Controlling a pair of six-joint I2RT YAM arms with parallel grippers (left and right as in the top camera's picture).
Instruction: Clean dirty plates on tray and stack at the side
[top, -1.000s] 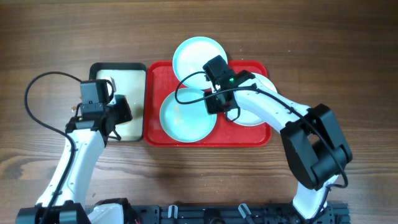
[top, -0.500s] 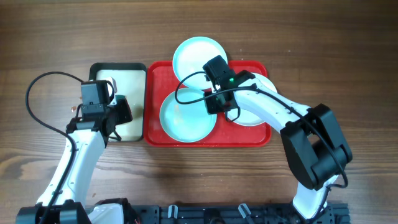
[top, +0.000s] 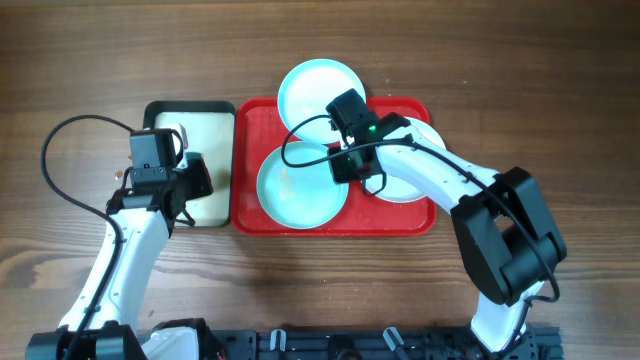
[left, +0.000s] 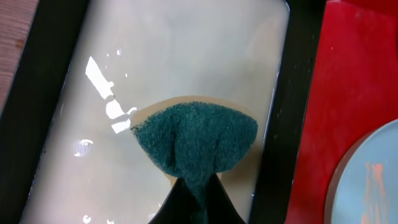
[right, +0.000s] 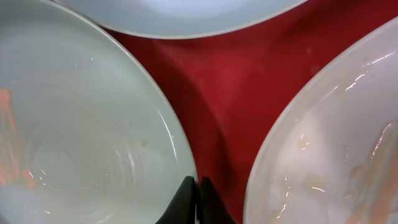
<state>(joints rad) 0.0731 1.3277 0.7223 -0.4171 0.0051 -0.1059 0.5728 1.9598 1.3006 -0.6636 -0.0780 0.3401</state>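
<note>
The red tray holds a pale aqua plate at its front left and a white plate at its right. Another aqua plate overlaps the tray's far rim. My right gripper is shut on the near aqua plate's right rim, one finger on each side of the edge. Orange smears show on that plate and on the white plate. My left gripper is shut on a dark green scouring sponge just above the cream liquid.
A smaller black-rimmed tray with cream-coloured liquid sits left of the red tray, their rims side by side. Wooden table surrounds both trays. The right arm crosses over the white plate.
</note>
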